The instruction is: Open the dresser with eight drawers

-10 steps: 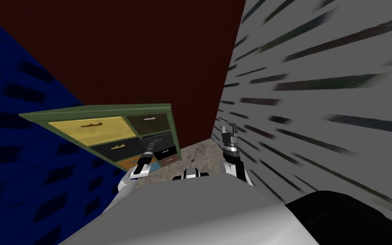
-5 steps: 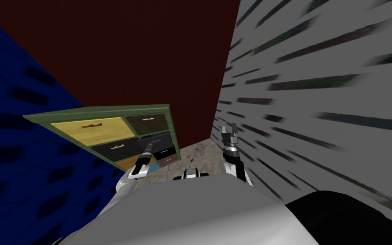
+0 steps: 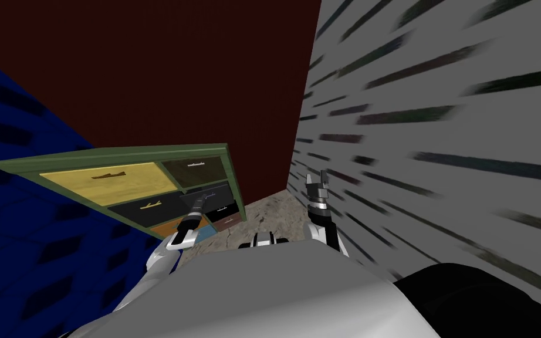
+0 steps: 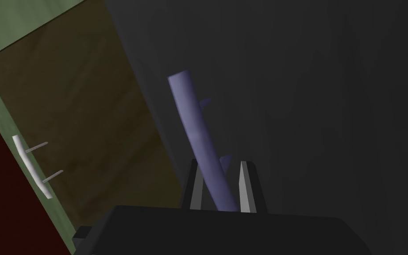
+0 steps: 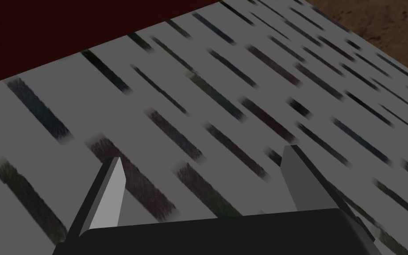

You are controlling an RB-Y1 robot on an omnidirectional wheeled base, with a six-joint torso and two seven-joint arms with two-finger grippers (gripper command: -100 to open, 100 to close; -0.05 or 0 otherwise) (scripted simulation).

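Dresser (image 3: 117, 155) | green-framed, drawers (image 3: 105, 182) yellow, black, brown | left gripper (image 4: 220, 168) clamps bluish handle (image 4: 192, 119)

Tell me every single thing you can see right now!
dresser: one, green frame, against the dark red wall, ahead to my left
drawers: eight; yellow, olive-brown, two black, dark grey, orange, blue, brown; in the dresser
purple-blue handle: one, on the dark grey drawer
white handle: one on the olive-brown drawer
dark red wall: one, behind the dresser
blue wall: one, on my left
grey wall: one, dark streaks, on my right
floor: one, mottled brown-grey, beside the dresser
left hand: one, dark with light grey fingers, shut on the purple-blue handle
right hand: one, open, raised by the grey wall
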